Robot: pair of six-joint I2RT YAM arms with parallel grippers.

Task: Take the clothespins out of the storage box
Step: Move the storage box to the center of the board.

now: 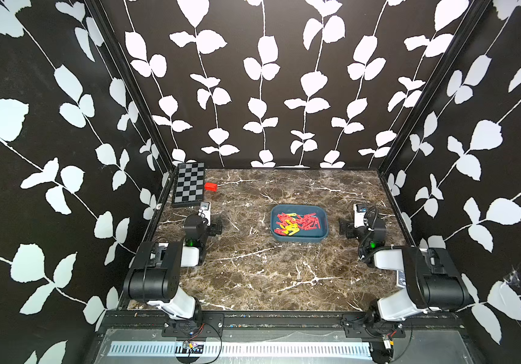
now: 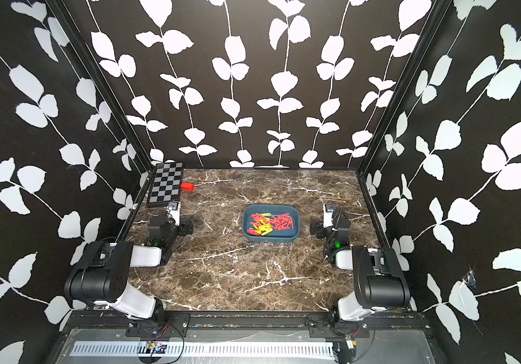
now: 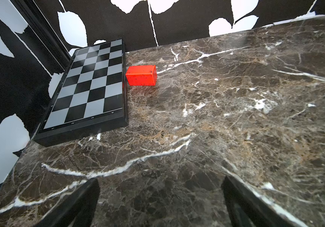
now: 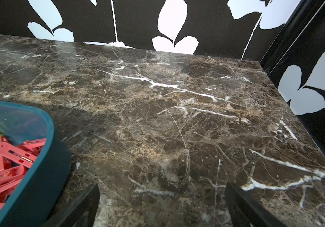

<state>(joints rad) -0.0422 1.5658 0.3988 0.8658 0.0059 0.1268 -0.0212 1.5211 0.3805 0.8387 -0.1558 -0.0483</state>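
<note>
The tabletop [image 1: 252, 271] is finished in glossy brown marble. The storage box [image 1: 298, 239] and clothespins [image 1: 306, 222] are moulded in smooth plastic.

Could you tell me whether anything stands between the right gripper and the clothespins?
Nothing visible does. The open right gripper sits beside the storage box with only bare tabletop between; the clothespins lie uncovered, behind only the box's wall.

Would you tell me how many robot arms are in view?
2: the left arm near the checkerboard, the right arm beside the box.
</note>
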